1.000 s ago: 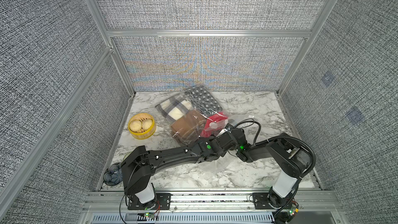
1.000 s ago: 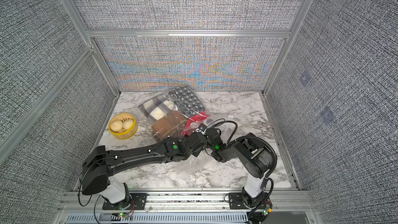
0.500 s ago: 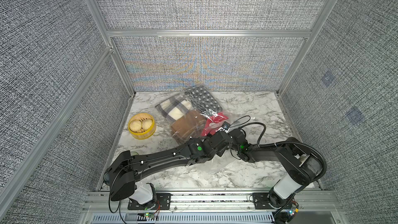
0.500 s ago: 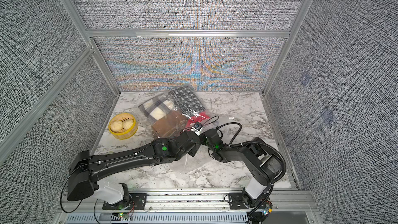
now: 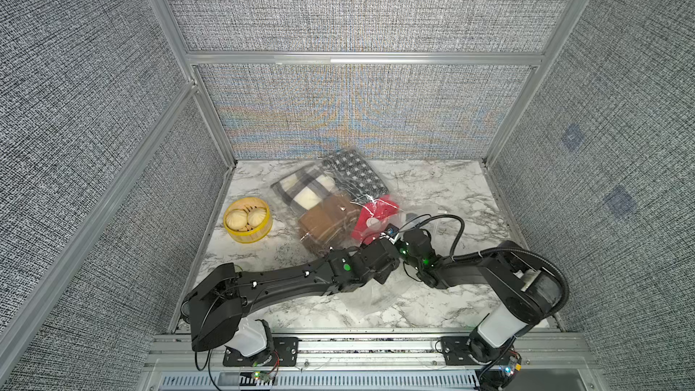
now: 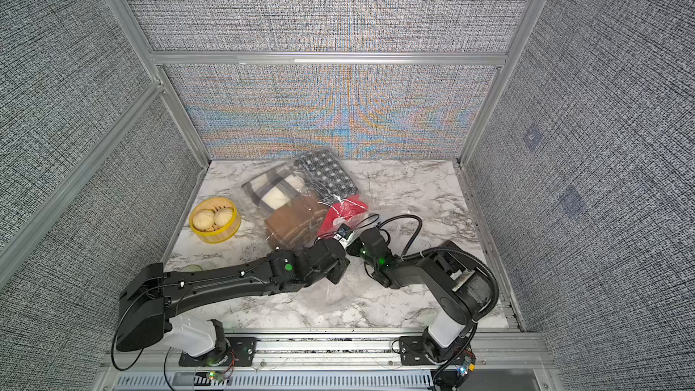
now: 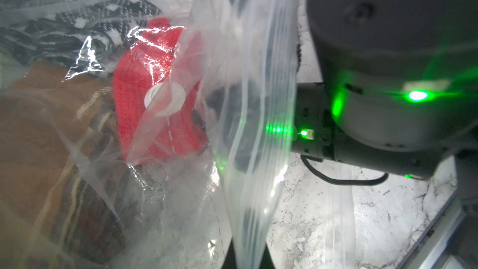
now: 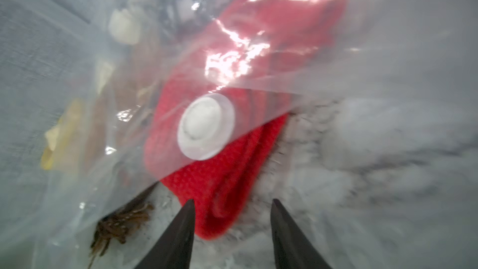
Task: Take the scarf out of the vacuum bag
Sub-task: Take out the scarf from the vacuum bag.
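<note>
Four folded scarves are stuffed in the large clear crinkly plastic vacuum bag (image 5: pixel 380 297). It lies slantwise on the white marble-look desk (image 5: pixel 451 189), running from close to the far edge down to about the middle, somewhat nearer the left edge than the right. Starting at the far end there's a black-and-white checked woven scarf (image 5: pixel 353 173), a grey-and-cream plaid scarf (image 5: pixel 301 188) right beside it, then a brown fringed scarf (image 5: pixel 323 216), and a bright red knit scarf (image 5: pixel 380 210) closest to the bag's near end. The small round white valve cap (image 8: pixel 205 126) sits on the plastic right over the red one. Both black arms meet at that near end. The left gripper (image 7: pixel 249 257) is clenched on a bunched strip of the bag's plastic, which the left wrist view shows coming out from between its tips. The right gripper (image 8: pixel 232 200) has its two dark pointed fingers (image 8: pixel 181 229) spread apart and isn't clamping anything. The folded end of the red scarf pokes in between the tips, though the blurry right wrist view doesn't settle whether it touches them. Loose plastic trails toward the near edge under the left arm. Off by the left edge, well apart from the bag, there's a round yellow steamer basket (image 5: pixel 250 236) with pale buns (image 5: pixel 237 218) in it.
</note>
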You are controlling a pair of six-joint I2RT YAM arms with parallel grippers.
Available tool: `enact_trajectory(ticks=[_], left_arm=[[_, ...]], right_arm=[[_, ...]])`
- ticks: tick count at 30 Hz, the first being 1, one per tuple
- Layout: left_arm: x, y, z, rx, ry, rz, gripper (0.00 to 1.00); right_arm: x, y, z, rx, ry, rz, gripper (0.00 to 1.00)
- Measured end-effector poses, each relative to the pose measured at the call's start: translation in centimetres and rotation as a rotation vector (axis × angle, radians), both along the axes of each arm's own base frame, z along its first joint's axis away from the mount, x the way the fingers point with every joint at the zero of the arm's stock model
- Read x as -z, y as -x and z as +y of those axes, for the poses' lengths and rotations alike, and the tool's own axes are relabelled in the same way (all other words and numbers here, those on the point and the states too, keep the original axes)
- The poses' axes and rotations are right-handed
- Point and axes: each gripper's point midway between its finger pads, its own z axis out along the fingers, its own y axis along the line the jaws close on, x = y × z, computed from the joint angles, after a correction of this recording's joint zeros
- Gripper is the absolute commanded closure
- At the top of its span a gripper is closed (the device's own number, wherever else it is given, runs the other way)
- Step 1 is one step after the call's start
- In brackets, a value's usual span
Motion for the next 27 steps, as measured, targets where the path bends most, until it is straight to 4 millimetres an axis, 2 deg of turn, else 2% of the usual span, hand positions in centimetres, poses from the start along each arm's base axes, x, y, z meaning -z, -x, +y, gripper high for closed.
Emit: enact_trajectory(ticks=[5,9,12,20,24,27], left_arm=[[-0.6,-0.2,-0.4,-0.001,0.011,-0.007,1.00],[-0.4,-0.1,-0.4,0.004,0.007,-0.005,1.00],[-0.1,-0.1,-0.4,0.003,0.003,-0.003,0.78],[0.7,-0.2,0.0,-0.013,-0.010,-0.001,0.76],[0.8,-0.4,0.2,-0.022,-0.015,-0.009,0.76],[0.8,-0.5,0.3,-0.028,-0.017,-0.014,0.79]], right_arm=[[0.4,-1.4,2.1,-0.022,-0.002,0.002,0.51],[1.7,-1.2,1.4,0.008,0.035,0.040,0.46],[2.4,-0.9,0.9,0.018,0.059,0.064,0.46],[3.1,-1.1,2.9,-0.015,0.057,0.072,0.48],[3.2,-1.4,3.4,-0.016,0.044,0.065,0.55],[3.4,-1.6,3.6,-0.015,0.046,0.069,0.76]])
